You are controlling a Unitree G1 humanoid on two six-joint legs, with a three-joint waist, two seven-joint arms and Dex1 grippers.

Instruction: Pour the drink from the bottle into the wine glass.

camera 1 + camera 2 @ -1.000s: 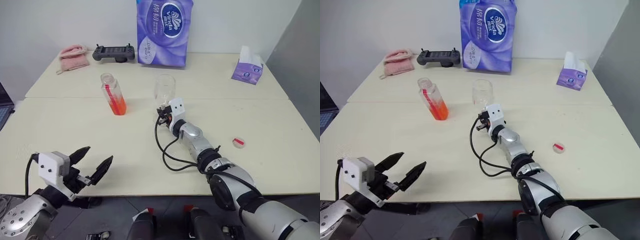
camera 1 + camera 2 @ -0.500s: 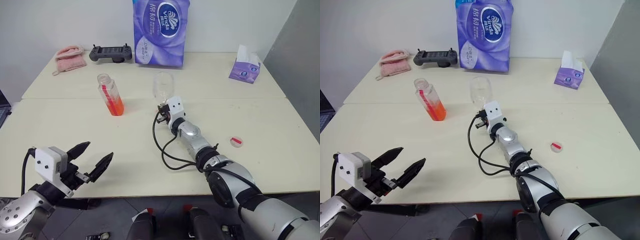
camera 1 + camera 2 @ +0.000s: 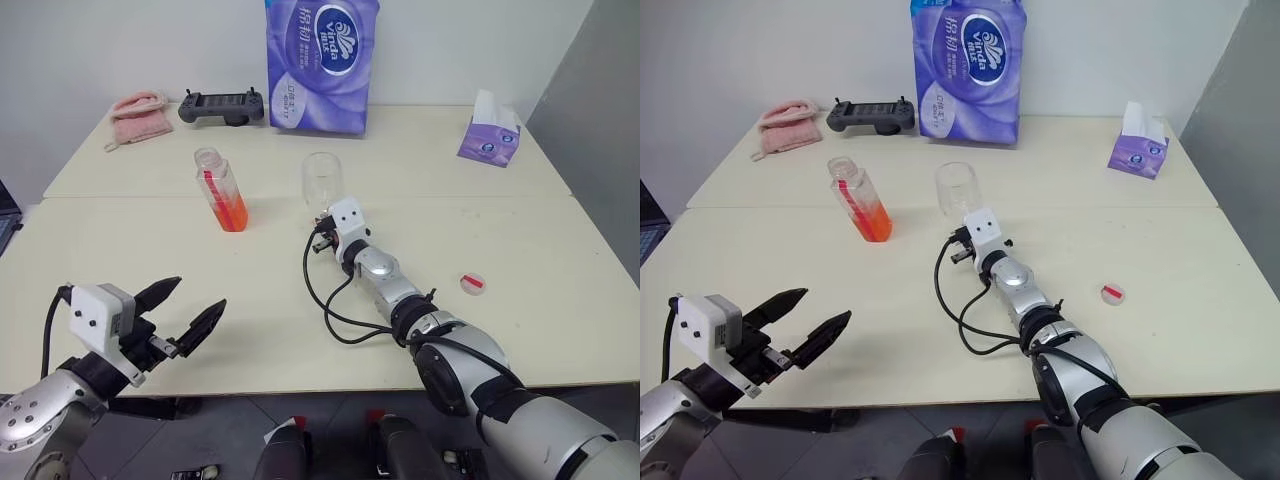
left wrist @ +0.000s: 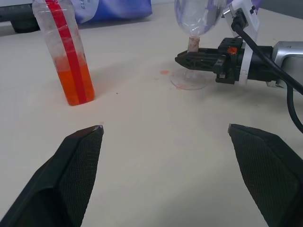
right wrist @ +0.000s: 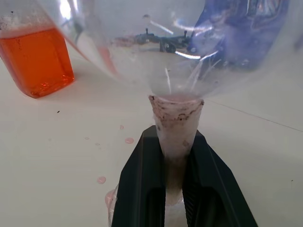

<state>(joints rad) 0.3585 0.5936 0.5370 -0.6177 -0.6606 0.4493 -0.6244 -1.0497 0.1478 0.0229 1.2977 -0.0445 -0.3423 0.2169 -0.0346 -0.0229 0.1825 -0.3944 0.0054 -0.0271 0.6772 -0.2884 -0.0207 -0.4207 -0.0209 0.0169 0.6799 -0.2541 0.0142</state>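
Your big cream table point(image 3: 520, 330) sits against a white wall, and a seam splits it into a far part and a near part. You have lots of bare room on the near half, between your two arms and out to the right edge. The far edge is more crowded.

Count with me. You have one big purple tissue pack point(image 3: 322, 62) at the back middle. One black controller point(image 3: 221, 105) lies left of it, and one pink cloth point(image 3: 136, 113) sits at the far left corner. One small purple tissue box point(image 3: 488, 135) stands at the far right. One bottle point(image 3: 222, 189) stands open on the left, with the drink point(image 3: 231, 212) low inside it. One wine glass point(image 3: 323, 182) stands near the middle, just right of the bottle but apart from it. One little red and white cap point(image 3: 474, 282) lies alone on the right.

Your right gripper point(image 5: 175, 156) is squeezed tight on the stem of the glass, just above its foot. Your left gripper point(image 3: 183, 316) hangs over the near left edge with its fingers spread wide and nothing in them.

Since a second ago, the glass bowl has tipped a bit to the left, and the whole picture has shifted a little.
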